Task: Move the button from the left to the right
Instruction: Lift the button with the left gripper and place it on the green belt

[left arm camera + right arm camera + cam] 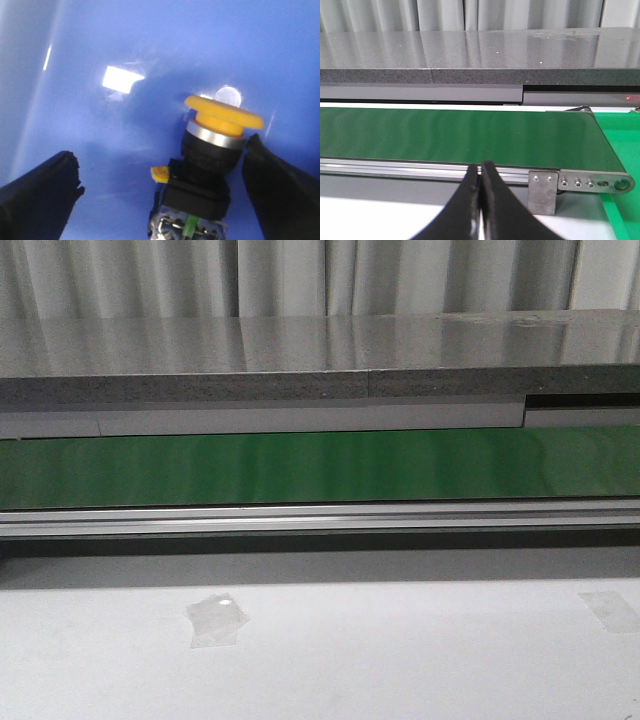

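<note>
The button [210,150] shows only in the left wrist view. It lies tilted on a blue surface [100,125], with its yellow mushroom cap [223,115] above a silver ring, a black body and a pale contact block. My left gripper [161,150] is open around it. One black finger [272,180] is right next to the cap and body, and the other finger [40,195] is well apart from them. My right gripper [481,167] is shut and empty, over the white table in front of the green conveyor belt [455,137]. Neither gripper nor the button shows in the front view.
The green belt [320,465] runs across the front view with an aluminium rail [320,520] before it and a grey stone counter [300,350] behind. Two clear tape patches [215,618] lie on the white table [400,660]. The belt's end roller bracket [542,190] is near the right gripper.
</note>
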